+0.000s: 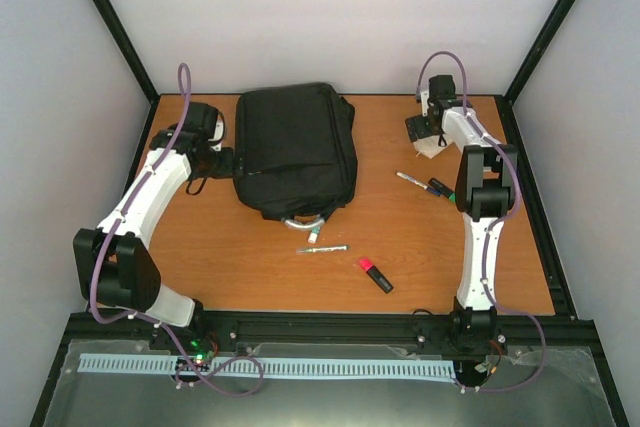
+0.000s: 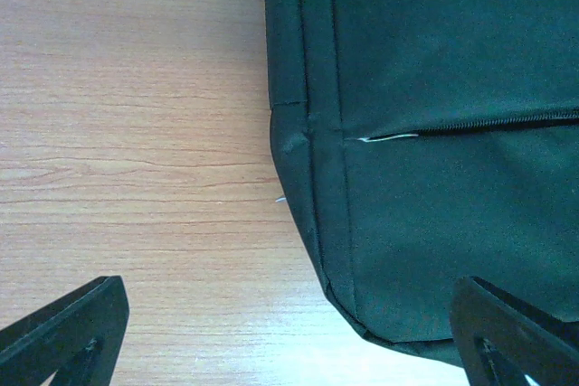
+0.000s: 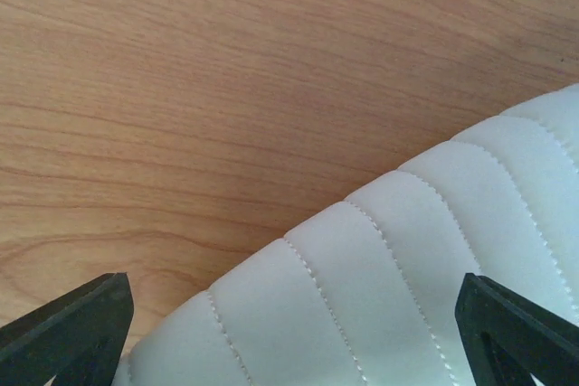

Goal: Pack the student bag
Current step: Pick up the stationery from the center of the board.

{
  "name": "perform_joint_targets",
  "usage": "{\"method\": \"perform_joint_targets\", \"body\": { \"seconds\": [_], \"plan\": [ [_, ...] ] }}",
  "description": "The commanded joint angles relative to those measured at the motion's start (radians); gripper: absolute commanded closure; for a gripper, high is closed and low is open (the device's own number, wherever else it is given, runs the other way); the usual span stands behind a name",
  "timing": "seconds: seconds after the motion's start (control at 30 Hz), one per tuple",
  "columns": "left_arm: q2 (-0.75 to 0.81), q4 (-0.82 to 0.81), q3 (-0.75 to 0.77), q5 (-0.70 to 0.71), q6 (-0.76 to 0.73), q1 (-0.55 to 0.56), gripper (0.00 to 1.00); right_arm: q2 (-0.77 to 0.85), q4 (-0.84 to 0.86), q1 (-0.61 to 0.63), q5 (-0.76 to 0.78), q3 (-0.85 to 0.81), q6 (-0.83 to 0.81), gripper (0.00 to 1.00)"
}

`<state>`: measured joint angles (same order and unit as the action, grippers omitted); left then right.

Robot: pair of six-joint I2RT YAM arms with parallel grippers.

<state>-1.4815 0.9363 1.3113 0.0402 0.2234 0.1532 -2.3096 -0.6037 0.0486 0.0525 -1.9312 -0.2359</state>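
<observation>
So the student bag [image 1: 295, 152] lies flat on the wooden table [image 1: 250, 267], sitting upper middle of the overhead view, a bit left of centre. Its grey-silver loop handle [image 1: 305, 219] pokes out from the bag's lower edge, toward the bottom of the frame.

The left gripper [image 2: 285, 287] is right at the bag's left side with its jaws spread wide and nothing pinched. In its wrist view one finger [image 2: 63, 332] sits lower left over bare wood and the other one, lower right, is over the bag's rounded corner. Black fabric fills the right half of that frame, and a zipper [image 2: 507, 120] runs across it toward the right edge.

The right gripper [image 3: 294, 278] is in the upper right of the overhead view, well apart from the bag. Its jaws are spread wide too, with the fingertips [image 3: 72, 327] showing in the bottom corners of the wrist view. A white quilted thing [image 3: 407, 268] with stitched ribs lies under and between them. I can't tell if the fingers actually touch it.

Loose stuff on the table:
- a silver pen [image 1: 322, 249] just below the loop handle
- a red-and-black highlighter [image 1: 375, 274] lower right of the pen
- a white pen [image 1: 411, 180] and a dark marker [image 1: 441, 188] near the right arm
</observation>
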Motion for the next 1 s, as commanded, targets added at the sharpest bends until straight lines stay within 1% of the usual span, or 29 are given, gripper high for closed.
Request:
{"method": "perform_joint_targets", "body": {
  "seconds": [0.0,0.13,0.27,0.43,0.7,0.97],
  "plan": [
    [0.013,-0.009,-0.006,0.003,-0.004,-0.006,0.00,0.002,0.024,0.003,0.051,-0.021,-0.061,0.01],
    [0.012,-0.010,-0.003,-0.030,0.009,-0.006,0.00,0.062,-0.002,0.004,0.028,0.032,-0.047,0.01],
    [0.009,-0.008,0.019,-0.086,0.024,-0.006,0.00,0.132,-0.009,0.003,0.055,0.121,-0.052,0.00],
    [0.008,-0.015,0.016,-0.086,0.031,-0.006,0.00,0.183,-0.014,-0.019,0.071,0.217,-0.052,0.00],
    [0.035,-0.019,-0.006,-0.088,0.035,-0.006,0.00,0.259,-0.017,-0.053,0.105,0.305,-0.042,0.00],
    [0.038,-0.025,0.012,-0.104,0.049,-0.006,0.00,0.318,-0.013,-0.134,0.141,0.386,-0.023,0.00]
  ]
}}
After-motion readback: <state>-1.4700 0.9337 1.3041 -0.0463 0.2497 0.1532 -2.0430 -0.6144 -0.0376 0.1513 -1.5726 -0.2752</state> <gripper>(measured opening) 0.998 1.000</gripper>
